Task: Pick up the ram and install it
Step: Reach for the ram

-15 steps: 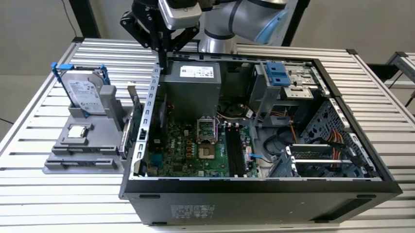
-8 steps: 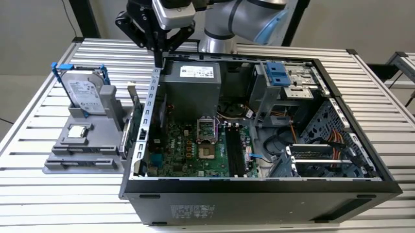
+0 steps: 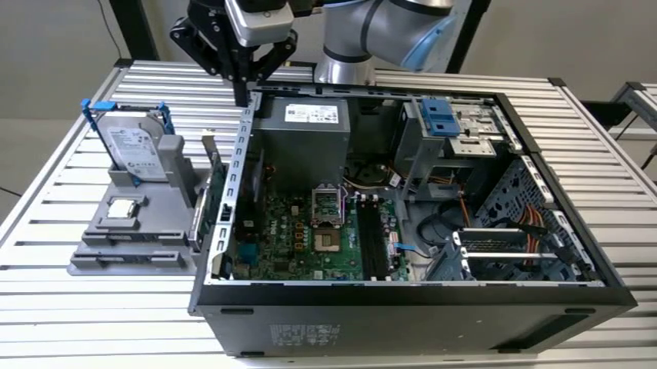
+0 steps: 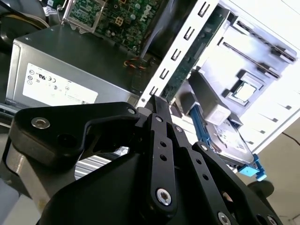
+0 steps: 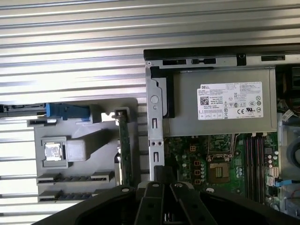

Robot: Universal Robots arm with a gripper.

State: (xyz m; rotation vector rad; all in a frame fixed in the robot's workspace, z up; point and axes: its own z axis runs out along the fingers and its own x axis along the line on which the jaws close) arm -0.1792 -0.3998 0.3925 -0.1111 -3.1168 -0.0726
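Above the open computer case's (image 3: pixel 411 319) side wall, toward the worktop's (image 3: pixel 61 315) far edge, the one end effector (image 3: pixel 242 92) hangs with fingers pressed together, gripping nothing. Two ram (image 5: pixel 123 145) sticks stand on edge in the gray holder (image 3: pixel 128 257) just beside that wall. One hard drive (image 3: pixel 134 146) and one processor chip (image 3: pixel 122 207) share the holder.
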